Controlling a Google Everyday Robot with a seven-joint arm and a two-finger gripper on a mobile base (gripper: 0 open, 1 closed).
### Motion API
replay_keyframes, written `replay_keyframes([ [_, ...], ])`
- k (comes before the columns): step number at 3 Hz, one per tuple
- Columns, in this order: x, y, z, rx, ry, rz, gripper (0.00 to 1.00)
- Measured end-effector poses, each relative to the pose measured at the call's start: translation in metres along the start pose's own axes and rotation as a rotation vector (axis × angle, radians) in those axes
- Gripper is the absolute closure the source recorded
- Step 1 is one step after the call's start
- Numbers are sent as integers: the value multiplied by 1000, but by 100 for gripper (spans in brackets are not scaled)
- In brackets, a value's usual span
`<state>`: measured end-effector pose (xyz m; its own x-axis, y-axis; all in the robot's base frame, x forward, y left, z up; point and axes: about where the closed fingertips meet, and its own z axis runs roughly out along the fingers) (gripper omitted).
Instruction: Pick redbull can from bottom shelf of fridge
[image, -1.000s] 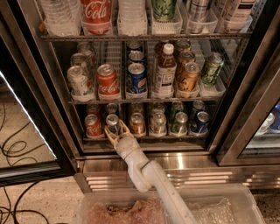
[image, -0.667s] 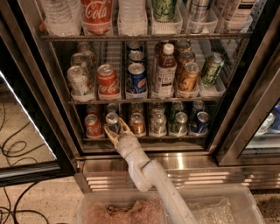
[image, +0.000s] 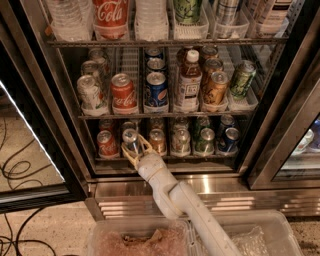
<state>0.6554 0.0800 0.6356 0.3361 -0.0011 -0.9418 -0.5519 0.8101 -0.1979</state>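
The fridge (image: 40, 115) stands open in the camera view. Above its bottom shelf (image: 165, 159) the redbull can (image: 130, 138), slim with a blue and silver body, is upright at the front of the second lane from the left. My gripper (image: 135, 146) reaches in on the pale arm from below. Its yellowish fingers (image: 146, 142) are closed on either side of the can, at its lower body. The can is being lifted off the shelf.
A red Coca-Cola can (image: 107, 143) stands just left of the redbull can and an orange can (image: 157, 141) just right. Pale, green and blue cans fill the lanes further right. The shelf above (image: 165, 115) is close overhead. A clear plastic bin (image: 260, 230) sits below.
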Motion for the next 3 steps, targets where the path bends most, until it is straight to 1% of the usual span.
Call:
replay_keyframes([
  [1, -6, 11, -18, -73, 75, 5, 100],
  [2, -13, 27, -39, -168, 132, 12, 100],
  [3, -20, 39, -57, -224, 148, 24, 100],
])
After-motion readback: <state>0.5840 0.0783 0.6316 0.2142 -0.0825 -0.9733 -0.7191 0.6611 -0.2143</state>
